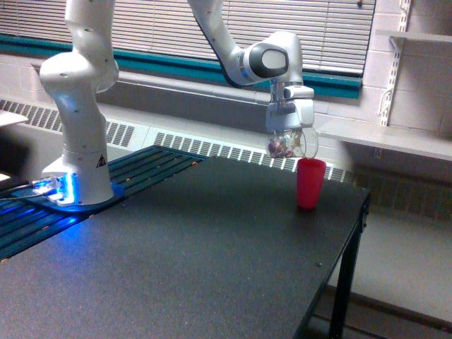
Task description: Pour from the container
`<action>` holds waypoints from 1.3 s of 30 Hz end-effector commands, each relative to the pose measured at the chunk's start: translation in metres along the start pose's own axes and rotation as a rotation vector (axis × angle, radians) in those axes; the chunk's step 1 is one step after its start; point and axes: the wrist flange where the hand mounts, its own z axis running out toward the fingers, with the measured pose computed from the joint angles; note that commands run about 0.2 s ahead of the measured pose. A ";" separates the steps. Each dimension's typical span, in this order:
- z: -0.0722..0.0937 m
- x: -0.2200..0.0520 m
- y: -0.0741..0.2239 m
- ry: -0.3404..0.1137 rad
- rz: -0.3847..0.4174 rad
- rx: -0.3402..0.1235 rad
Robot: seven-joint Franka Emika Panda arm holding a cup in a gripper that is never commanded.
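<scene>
I am a glossy white arm (81, 85) built of rounded, tubular segments. My base column carries a small black triangular mark at about 5 o'clock on its lower part, and blue light glows at my foot (60, 189) near 8 o'clock. My wrist joint (265, 60) shows a dark ring around a grey oval cap. My gripper (289, 134) is a boxy white block.

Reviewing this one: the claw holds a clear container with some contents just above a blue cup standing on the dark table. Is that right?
Not quite. The cup is pink-red, not blue, as the exterior view shows. The rest holds: the claw holds the clear container just above it, over the dark table.
</scene>
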 end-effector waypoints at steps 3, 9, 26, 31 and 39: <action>-0.003 0.003 -0.012 0.006 -0.050 -0.026; -0.002 0.007 -0.012 0.003 -0.059 -0.043; -0.001 0.011 -0.016 -0.012 -0.095 -0.071; -0.001 0.013 -0.015 -0.015 -0.102 -0.078; -0.001 0.016 -0.009 -0.019 -0.106 -0.092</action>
